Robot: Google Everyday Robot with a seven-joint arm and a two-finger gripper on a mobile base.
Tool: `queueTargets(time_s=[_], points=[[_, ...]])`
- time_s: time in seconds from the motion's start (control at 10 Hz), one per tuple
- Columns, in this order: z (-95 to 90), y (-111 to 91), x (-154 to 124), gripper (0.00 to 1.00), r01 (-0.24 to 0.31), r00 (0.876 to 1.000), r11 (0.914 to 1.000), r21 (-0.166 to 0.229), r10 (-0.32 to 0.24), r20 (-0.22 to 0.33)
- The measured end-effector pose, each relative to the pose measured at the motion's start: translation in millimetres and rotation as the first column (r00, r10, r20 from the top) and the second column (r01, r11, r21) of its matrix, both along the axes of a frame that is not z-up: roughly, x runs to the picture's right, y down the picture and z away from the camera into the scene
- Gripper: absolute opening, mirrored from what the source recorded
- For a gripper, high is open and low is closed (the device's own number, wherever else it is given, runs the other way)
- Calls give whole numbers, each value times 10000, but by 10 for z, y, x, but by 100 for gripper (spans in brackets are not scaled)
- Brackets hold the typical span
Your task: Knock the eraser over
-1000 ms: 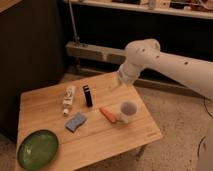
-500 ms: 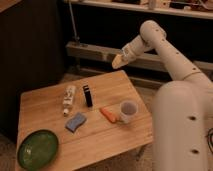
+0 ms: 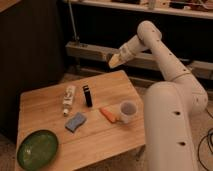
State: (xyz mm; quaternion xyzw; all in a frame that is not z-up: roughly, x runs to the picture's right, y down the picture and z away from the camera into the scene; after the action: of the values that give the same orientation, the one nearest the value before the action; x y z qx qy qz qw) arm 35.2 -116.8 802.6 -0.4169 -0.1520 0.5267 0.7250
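Hovering over the table's (image 3: pixel 112 82) far edge, well apart from the eraser (image 3: pixel 87 95) standing upright just beside the white tube (image 3: pixel 69 98), gripper (image 3: pixel 116 61) (grip state: cannot tell) should descend and push sideways near the eraser's top, away from the tube

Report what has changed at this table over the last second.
The tool has drawn back a little. It now hangs above the far edge of the table, beyond the eraser. The arm has swung its thick lower link into the right foreground. Nothing was grasped or released. Eraser, white tube, blue sponge, orange piece, cup and green plate lie as before.
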Motion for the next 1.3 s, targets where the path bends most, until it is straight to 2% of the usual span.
queueTargets(time_s=[0.1, 0.4, 0.5, 0.7, 1.1, 1.3], points=[[-91, 223, -121, 0, 167, 9998, 9999, 0, -167, 92], [-220, 707, -440, 0, 570, 9980, 9984, 44, -571, 280], [-244, 781, -542, 0, 636, 9975, 9980, 66, -638, 312], [-216, 801, -594, 0, 606, 9979, 9981, 104, -608, 234], [171, 670, -644, 0, 529, 9986, 9986, -46, -529, 82], [261, 714, -715, 0, 620, 9980, 9980, -129, -619, 106]])
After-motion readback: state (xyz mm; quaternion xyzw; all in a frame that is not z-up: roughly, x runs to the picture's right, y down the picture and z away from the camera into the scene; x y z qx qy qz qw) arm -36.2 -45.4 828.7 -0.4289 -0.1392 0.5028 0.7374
